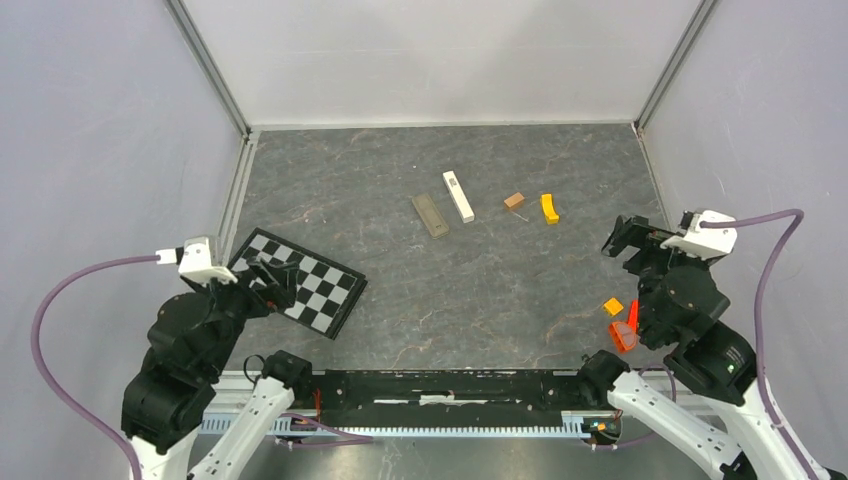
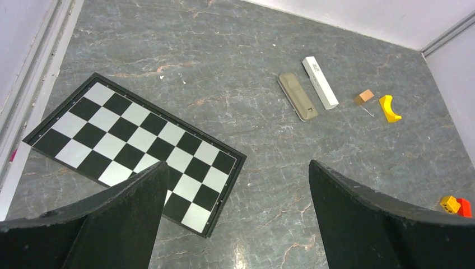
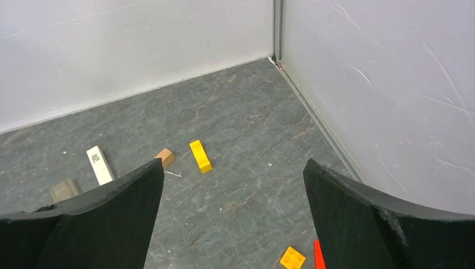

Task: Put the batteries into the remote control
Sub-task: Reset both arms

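Presently, with left gripper (image 2: 238,166) and right gripper (image 3: 233,163) spread apart and empty, neither is near the white bar (image 1: 459,196) lying just beside the remote control (image 1: 430,215), at its 2 o'clock.

Dark grey marbled table (image 1: 480,290). Black-and-white chequered board (image 1: 305,283). Olive-grey remote (image 1: 430,215), white bar (image 1: 458,196), brown block (image 1: 514,200), yellow curved piece (image 1: 549,208), orange brick (image 1: 613,306), red piece (image 1: 624,337).

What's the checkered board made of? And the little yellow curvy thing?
The flat black-and-white checkered board looks like stiff plastic or coated card: its pale squares catch the light, so probably glossy. The small yellow curved piece looks like smooth moulded plastic, judging by its even bright colour, though painted wood is possible.
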`<state>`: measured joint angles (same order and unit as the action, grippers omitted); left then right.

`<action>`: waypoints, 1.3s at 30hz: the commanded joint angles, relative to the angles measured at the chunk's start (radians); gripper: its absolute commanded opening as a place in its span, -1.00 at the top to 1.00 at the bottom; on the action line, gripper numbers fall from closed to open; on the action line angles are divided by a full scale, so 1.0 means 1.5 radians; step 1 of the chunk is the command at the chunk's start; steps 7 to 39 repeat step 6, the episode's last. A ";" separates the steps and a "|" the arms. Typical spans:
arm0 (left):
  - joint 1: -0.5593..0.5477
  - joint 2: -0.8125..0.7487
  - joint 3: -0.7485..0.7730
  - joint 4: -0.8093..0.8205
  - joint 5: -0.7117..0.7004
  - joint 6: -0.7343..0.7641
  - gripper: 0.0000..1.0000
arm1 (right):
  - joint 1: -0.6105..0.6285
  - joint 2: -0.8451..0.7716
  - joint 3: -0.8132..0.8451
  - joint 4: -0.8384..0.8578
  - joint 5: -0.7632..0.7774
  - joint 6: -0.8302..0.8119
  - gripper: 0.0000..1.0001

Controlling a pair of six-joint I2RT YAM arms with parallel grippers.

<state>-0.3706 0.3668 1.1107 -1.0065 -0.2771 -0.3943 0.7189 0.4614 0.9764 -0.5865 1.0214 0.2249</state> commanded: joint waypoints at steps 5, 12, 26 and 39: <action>0.002 -0.034 0.034 -0.028 0.026 0.040 -0.99 | 0.001 -0.016 0.038 -0.019 -0.067 0.049 -0.96; 0.002 -0.035 0.036 -0.028 0.026 0.039 -0.99 | 0.000 -0.015 0.034 -0.017 -0.072 0.049 -0.96; 0.002 -0.035 0.036 -0.028 0.026 0.039 -0.99 | 0.000 -0.015 0.034 -0.017 -0.072 0.049 -0.96; 0.002 -0.035 0.036 -0.028 0.026 0.039 -0.99 | 0.000 -0.015 0.034 -0.017 -0.072 0.049 -0.96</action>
